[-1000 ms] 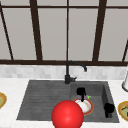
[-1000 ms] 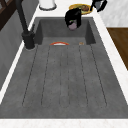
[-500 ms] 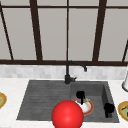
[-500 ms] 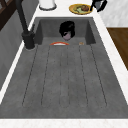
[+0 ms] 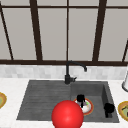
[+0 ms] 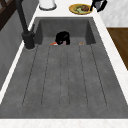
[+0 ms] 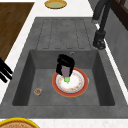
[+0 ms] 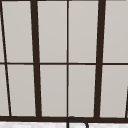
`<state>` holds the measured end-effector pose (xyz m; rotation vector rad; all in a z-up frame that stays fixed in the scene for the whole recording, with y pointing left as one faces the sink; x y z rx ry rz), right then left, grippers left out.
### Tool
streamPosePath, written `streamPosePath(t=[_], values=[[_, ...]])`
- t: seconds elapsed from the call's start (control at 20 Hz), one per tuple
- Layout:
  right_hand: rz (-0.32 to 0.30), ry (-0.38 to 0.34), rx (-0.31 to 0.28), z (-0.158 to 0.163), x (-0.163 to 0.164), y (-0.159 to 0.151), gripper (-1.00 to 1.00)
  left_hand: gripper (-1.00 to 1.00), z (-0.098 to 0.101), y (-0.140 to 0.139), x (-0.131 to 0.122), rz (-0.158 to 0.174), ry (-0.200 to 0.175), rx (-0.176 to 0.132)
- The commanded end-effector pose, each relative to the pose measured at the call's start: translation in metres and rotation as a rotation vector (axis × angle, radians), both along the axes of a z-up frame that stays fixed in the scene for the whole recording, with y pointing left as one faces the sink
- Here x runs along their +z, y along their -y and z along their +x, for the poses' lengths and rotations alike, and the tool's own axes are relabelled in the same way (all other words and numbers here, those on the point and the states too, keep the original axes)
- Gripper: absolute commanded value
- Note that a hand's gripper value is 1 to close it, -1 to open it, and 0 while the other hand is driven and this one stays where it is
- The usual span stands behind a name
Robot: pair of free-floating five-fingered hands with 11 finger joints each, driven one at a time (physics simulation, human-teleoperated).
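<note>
A white plate with a red rim [image 5: 89,110] [image 7: 80,88] lies in the sink basin [image 5: 100,91] [image 7: 27,75]. My left hand [image 5: 80,98] [image 6: 62,37] [image 7: 65,63] hangs low over the plate's far side. Its fingers curl down round a small grey thing with a green tip [image 7: 66,78], and the tip touches the plate. My right hand [image 5: 108,109] [image 6: 98,4] [image 7: 3,70] floats idle with straight fingers off the basin's front right corner, beside the food plate [image 6: 80,8]. A large red ball [image 5: 67,115] covers the sink's front edge.
The black faucet [image 5: 68,75] [image 6: 25,27] [image 7: 101,27] stands behind the sink. A ribbed drainboard [image 5: 42,100] [image 6: 65,77] lies left of the basin. A small round bit [image 7: 38,91] lies on the basin floor. A yellow plate [image 5: 1,100] [image 7: 55,3] lies far left, a white container [image 5: 125,82] [image 6: 47,3] back right.
My left hand has come down into the basin and toward the faucet side, ending low over the plate. The right hand and the red ball have stayed put.
</note>
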<state>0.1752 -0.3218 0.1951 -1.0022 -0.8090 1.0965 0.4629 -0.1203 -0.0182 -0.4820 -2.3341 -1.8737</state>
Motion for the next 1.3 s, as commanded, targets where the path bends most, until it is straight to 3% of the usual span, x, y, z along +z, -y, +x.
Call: streamPosePath(t=[0.0, 0.35, 0.6, 0.7, 0.75, 0.8, 0.85, 0.95, 1.05, 1.15, 1.25], values=[[0.000, 0.000, 0.000, 0.000, 0.000, 0.000, 0.00, 1.00, 0.014, 0.000, -0.031, 0.000, 0.003, -0.025], [0.000, 0.000, 0.000, 0.000, 0.000, 0.000, 0.00, 1.00, 0.042, 0.000, -0.090, -0.002, 0.007, -0.019], [0.000, 0.000, 0.000, 0.000, 0.000, 0.000, 0.00, 1.00, 0.061, 0.000, -0.087, -0.029, -0.058, -0.033], [0.000, 0.000, 0.000, 0.000, 0.000, 0.000, 0.00, 1.00, 0.060, -0.004, -0.080, -0.065, -0.078, -0.036], [0.000, 0.000, 0.000, 0.000, 0.000, 0.000, 0.00, -1.00, 0.053, -0.004, -0.075, -0.072, -0.080, -0.038], [0.000, 0.000, 0.000, 0.000, 0.000, 0.000, 0.00, -1.00, 0.049, -0.010, -0.057, -0.050, 0.006, -0.043], [0.000, 0.000, 0.000, 0.000, 0.000, 0.000, 0.00, -1.00, 0.040, -0.010, -0.044, -0.063, 0.075, -0.044], [0.000, 0.000, 0.000, 0.000, 0.000, 0.000, 0.00, -1.00, 0.041, -0.013, -0.026, -0.039, 0.121, -0.050], [0.000, 0.000, 0.000, 0.000, 0.000, 0.000, 0.00, -1.00, 0.039, -0.015, -0.012, 0.008, 0.129, -0.063], [0.000, 0.000, 0.000, 0.000, 0.000, 0.000, 0.00, -1.00, 0.033, -0.012, 0.002, 0.024, 0.132, -0.076], [0.000, 0.000, 0.000, 0.000, 0.000, 0.000, 0.00, -1.00, 0.028, -0.013, 0.018, 0.038, 0.108, -0.082]])
